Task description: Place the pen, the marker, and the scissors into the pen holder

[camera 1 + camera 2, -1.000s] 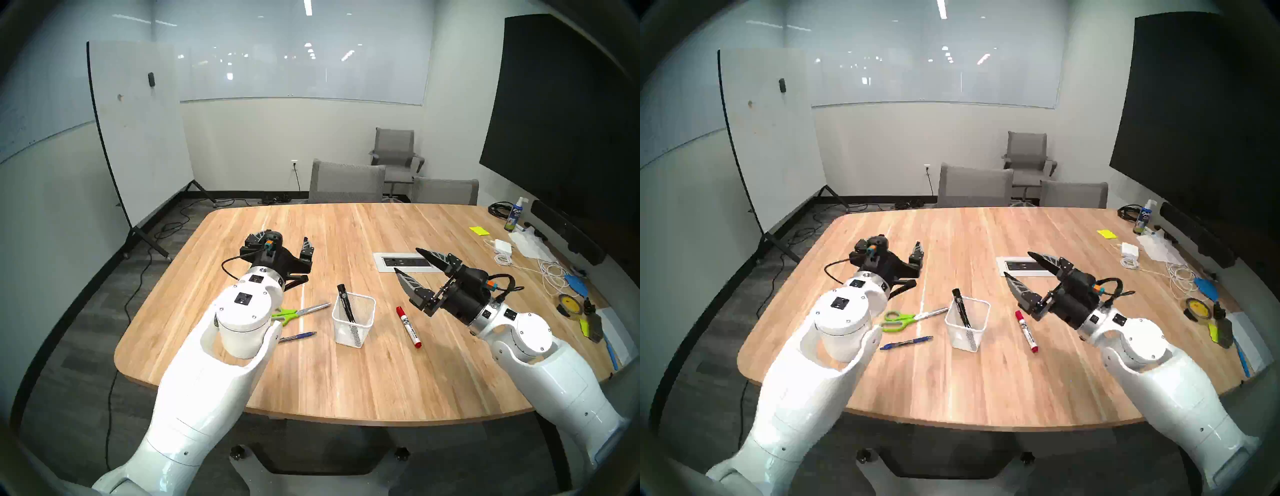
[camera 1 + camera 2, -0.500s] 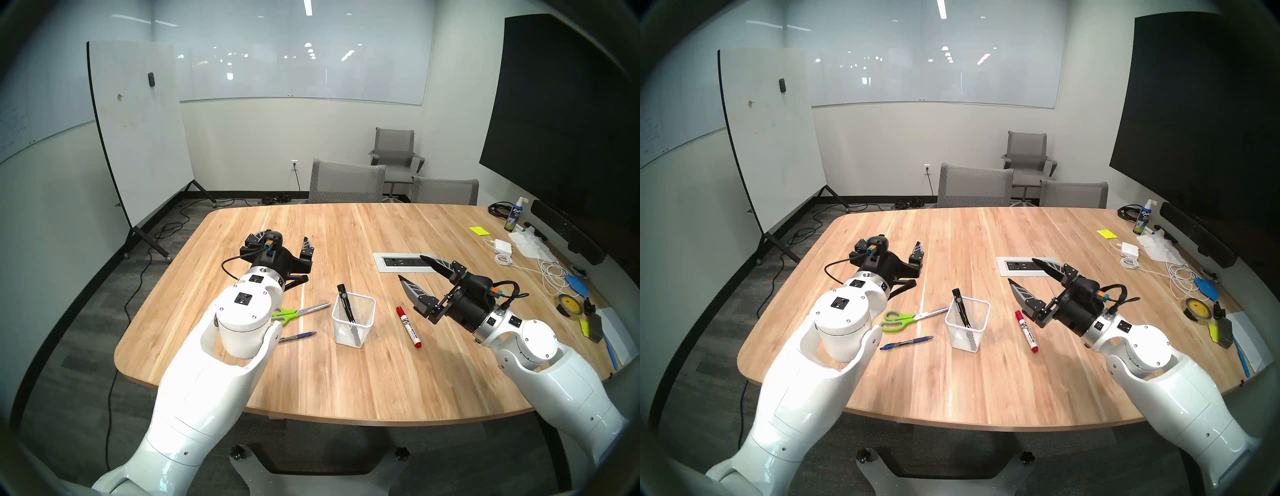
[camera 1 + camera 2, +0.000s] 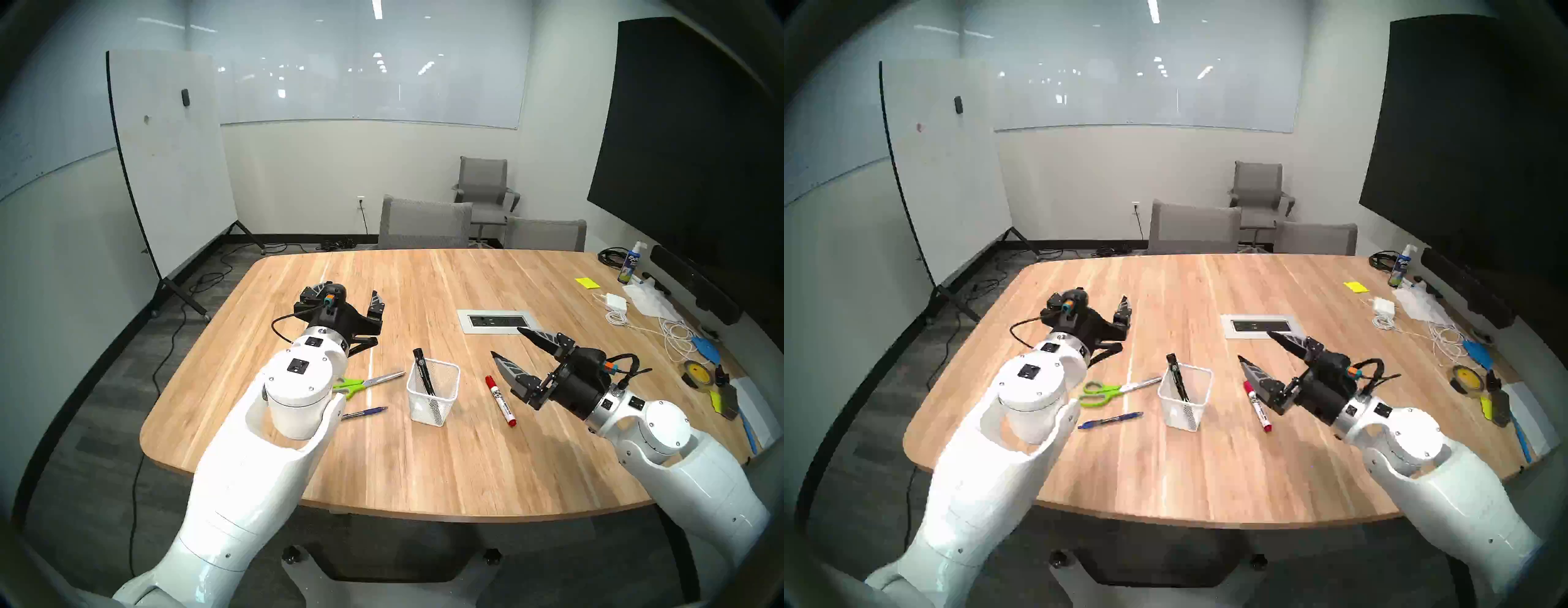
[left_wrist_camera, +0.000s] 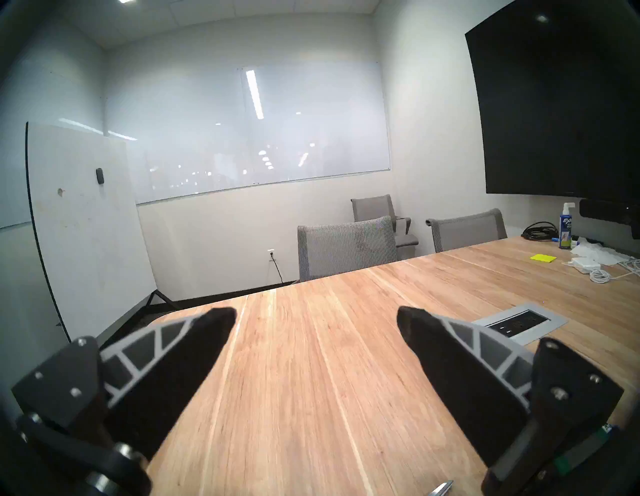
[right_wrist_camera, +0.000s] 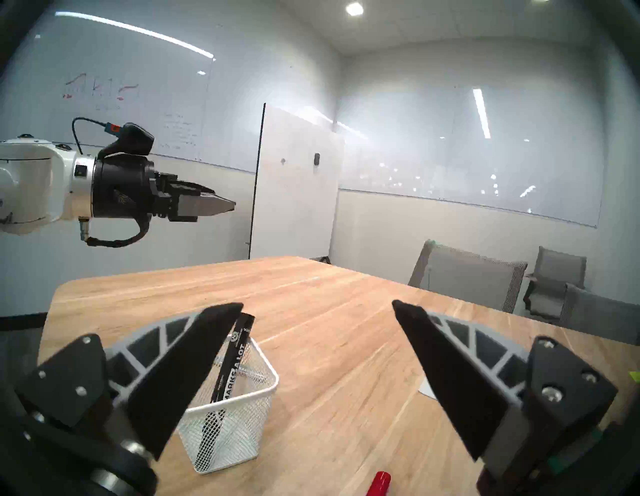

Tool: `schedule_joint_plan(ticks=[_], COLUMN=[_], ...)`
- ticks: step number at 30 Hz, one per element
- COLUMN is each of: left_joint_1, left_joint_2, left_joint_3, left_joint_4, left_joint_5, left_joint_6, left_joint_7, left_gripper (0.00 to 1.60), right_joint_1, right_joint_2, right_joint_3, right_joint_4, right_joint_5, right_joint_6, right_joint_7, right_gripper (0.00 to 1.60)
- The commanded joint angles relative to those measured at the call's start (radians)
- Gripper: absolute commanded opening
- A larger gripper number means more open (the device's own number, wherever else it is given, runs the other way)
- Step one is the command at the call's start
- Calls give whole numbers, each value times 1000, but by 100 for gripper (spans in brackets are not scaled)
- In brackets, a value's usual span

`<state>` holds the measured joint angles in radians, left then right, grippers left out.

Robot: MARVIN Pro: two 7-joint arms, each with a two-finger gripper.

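Scissors point(image 3: 365, 383) and pen point(image 3: 365, 412) lie partly hidden behind the left arm; both pincers gape empty.

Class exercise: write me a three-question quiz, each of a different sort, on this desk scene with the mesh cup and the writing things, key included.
1. True or false: the scissors already stand in the pen holder.
2. Which item is inside the pen holder? A) the pen B) the black marker C) the red-capped marker
3. Fill in: the right tool has its fingers ____ and holds nothing.

Key
1. False; they lie flat on the table.
2. B
3. open
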<state>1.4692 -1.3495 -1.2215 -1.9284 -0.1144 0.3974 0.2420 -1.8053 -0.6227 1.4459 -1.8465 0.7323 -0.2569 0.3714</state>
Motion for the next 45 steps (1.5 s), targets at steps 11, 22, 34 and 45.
schedule_joint_plan(ticks=[11,22,34,45], left_joint_1=[-10,-10,-10,-10], left_joint_2=[-2,-3,-3,-3], left_joint_3=[-3,-3,-3,-3], left_joint_4=[-19,-19,-19,-19], left_joint_5=[1,1,1,1], left_joint_6=[-7,-7,-7,-7], left_joint_7=[1,1,1,1], left_gripper=[160,160,160,160], right_joint_1=[43,62,60,60], right_joint_2=[40,49,47,47], right_joint_3=[-15,-20,-31,-35], right_joint_4=[-5,-5,13,27], right_joint_5=[-2,-12,-65,-61], right_joint_6=[131,193,220,259], right_joint_7=[8,14,13,21], right_gripper=[160,160,160,160])
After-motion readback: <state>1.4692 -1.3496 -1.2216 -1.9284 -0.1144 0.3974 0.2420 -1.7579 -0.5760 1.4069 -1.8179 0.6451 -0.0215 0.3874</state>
